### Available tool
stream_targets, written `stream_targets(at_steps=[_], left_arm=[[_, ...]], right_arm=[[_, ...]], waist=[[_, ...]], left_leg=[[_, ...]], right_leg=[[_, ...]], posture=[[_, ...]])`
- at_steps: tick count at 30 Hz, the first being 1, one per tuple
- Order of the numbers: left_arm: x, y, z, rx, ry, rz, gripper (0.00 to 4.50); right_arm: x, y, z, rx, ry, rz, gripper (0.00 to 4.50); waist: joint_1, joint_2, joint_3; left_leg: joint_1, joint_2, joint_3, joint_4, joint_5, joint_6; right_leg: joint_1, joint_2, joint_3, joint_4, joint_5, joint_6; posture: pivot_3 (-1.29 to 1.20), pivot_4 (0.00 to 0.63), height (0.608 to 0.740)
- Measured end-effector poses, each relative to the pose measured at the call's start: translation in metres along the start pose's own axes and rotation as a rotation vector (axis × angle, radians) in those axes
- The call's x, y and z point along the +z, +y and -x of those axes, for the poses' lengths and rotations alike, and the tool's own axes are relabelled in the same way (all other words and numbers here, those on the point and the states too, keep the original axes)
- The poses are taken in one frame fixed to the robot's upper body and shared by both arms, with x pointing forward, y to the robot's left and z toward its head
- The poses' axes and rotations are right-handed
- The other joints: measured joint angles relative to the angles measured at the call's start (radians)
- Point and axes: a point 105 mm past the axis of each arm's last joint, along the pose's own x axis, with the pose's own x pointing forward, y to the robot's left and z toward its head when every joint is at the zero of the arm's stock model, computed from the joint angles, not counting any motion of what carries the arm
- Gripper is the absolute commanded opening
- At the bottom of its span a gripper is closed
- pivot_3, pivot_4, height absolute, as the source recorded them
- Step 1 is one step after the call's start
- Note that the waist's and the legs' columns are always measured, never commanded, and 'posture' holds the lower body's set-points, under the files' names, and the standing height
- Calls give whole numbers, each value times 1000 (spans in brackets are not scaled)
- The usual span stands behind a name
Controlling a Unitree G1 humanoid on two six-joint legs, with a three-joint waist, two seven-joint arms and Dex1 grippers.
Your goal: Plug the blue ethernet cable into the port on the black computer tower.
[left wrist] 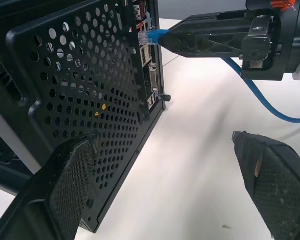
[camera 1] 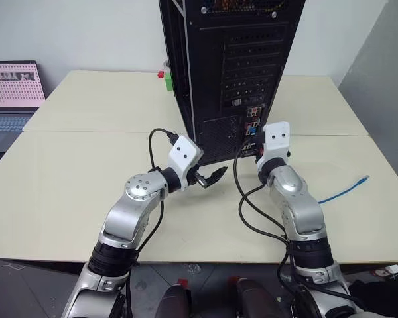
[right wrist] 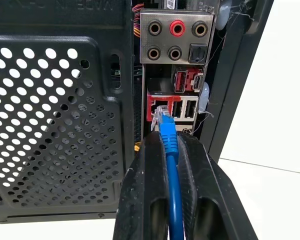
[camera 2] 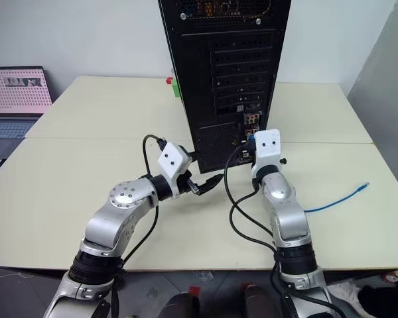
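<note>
Between my right gripper's (right wrist: 171, 150) closed fingers, pinched just behind its fragile plug, I hold the limp blue ethernet cable (right wrist: 169, 137) at the port (right wrist: 159, 107); left gripper (left wrist: 160, 190) gapes wide.

A pale beige table (camera 1: 86, 179) filled the middle of the frame. The black computer tower (camera 1: 232, 59) stood on it at upper centre, a small red and green object (camera 1: 166, 77) beside it, and the blue ethernet cable (camera 1: 345, 191) lay at right.
</note>
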Motion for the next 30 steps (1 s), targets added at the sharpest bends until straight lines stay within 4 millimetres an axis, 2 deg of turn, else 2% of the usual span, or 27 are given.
stream_targets(at_steps=[18,30], left_arm=[[1,0,0,0,-10,-9,4500],[1,0,0,1,-8,-9,4500]], right_arm=[[5,16,-5,-6,30,-94,3],[7,14,-5,-7,30,-87,2]], waist=[[-24,0,0],[-24,0,0]], left_leg=[[0,2,0,-1,0,0],[0,1,1,-1,0,0]], right_leg=[[-1,1,1,1,0,0],[-1,1,1,1,0,0]], posture=[[0,150,740],[0,150,740]])
